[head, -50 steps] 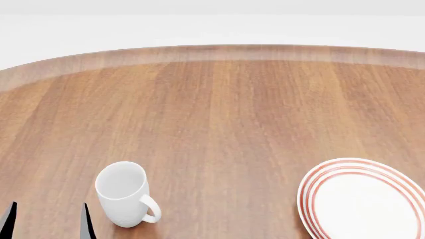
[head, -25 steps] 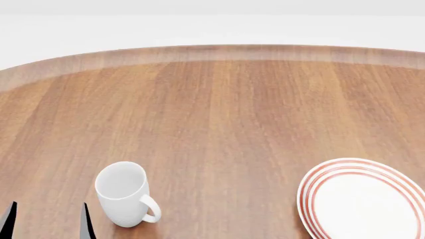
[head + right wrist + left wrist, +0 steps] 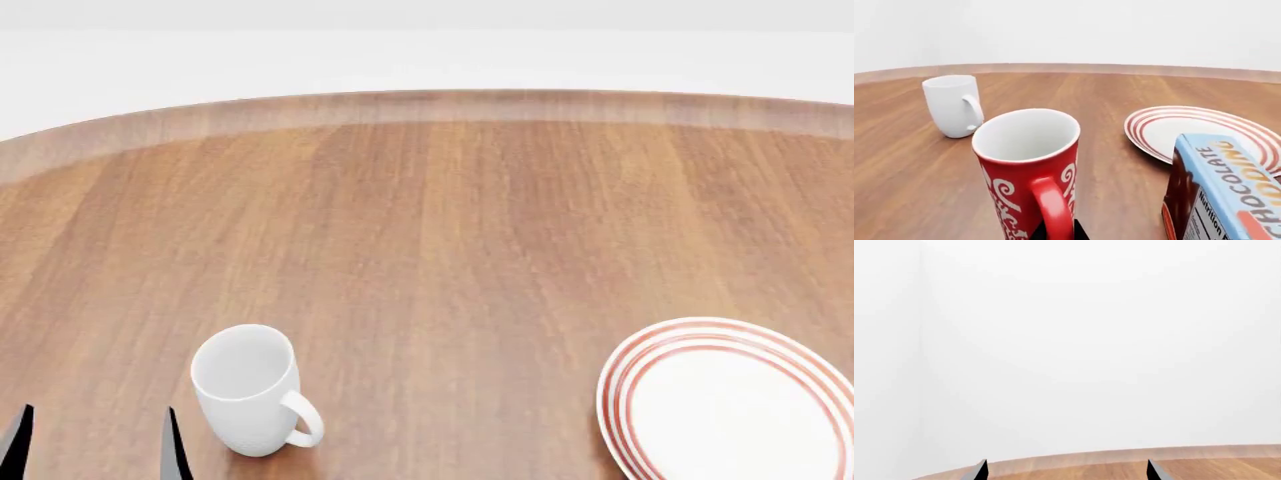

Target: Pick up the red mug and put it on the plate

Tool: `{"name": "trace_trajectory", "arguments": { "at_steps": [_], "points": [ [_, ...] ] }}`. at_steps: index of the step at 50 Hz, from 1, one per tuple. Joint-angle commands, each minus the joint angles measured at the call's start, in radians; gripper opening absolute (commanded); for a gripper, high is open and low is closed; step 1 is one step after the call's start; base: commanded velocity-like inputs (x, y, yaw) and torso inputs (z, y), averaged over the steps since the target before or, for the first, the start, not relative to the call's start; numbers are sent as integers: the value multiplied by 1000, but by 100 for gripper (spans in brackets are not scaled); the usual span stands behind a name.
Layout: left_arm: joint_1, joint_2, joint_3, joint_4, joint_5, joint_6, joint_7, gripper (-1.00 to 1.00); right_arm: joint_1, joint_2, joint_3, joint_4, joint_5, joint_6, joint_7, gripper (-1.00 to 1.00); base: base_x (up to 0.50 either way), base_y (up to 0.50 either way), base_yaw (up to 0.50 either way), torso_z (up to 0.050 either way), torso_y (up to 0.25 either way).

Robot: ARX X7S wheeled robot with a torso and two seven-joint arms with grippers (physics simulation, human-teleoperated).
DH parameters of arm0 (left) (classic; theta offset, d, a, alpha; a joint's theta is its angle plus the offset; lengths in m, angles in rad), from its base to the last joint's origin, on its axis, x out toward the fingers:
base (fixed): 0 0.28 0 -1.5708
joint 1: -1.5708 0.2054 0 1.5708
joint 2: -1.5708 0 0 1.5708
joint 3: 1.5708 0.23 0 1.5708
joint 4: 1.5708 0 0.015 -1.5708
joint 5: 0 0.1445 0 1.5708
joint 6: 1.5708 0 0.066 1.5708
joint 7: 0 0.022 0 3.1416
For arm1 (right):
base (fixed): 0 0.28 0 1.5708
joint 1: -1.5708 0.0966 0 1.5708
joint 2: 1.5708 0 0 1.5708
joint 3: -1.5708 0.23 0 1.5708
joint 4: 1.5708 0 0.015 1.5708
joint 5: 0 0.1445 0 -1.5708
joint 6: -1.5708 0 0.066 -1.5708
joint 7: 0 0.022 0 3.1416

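Note:
The red mug, white inside with white swirls, stands upright close in front of the right wrist camera. Its red handle faces that camera. My right gripper shows only as two dark fingertips pressed against either side of the handle, shut on it. The plate, white with red rings, lies on the table beyond the mug and to one side; in the head view the plate sits at the near right. The red mug and the right gripper are outside the head view. My left gripper is open at the near left, holding nothing.
A plain white mug stands upright just right of my left gripper, handle toward the near right; the white mug also shows past the red one. A chocolate pudding box stands close beside the red mug, in front of the plate. The wooden table has a curved far edge.

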Motion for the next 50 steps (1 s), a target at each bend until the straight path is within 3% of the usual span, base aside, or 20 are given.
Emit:
{"name": "trace_trajectory", "arguments": {
  "at_steps": [1, 12, 23, 31, 50],
  "points": [
    [-1, -2, 3, -1, -1, 3, -2, 100, -87, 90, 56, -397, -76, 212, 128, -100, 0, 0, 0, 0, 0],
    [-2, -3, 6, -1, -4, 2, -3, 100, -93, 147, 97, -665, -59, 428, 193, -100, 0, 0, 0, 0, 0],
    [-2, -5, 8, 1, -6, -1, -4, 100, 13, 184, 159, -860, 106, 660, 256, -100, 0, 0, 0, 0, 0],
    [-1, -6, 11, 5, -11, -9, -4, 100, 172, 175, 147, -918, 190, 860, 300, -100, 0, 0, 0, 0, 0],
    [-5, -7, 14, -3, -7, 7, -8, 100, 451, 175, 265, -907, 510, 1152, 464, -100, 0, 0, 0, 0, 0]
  ]
}}
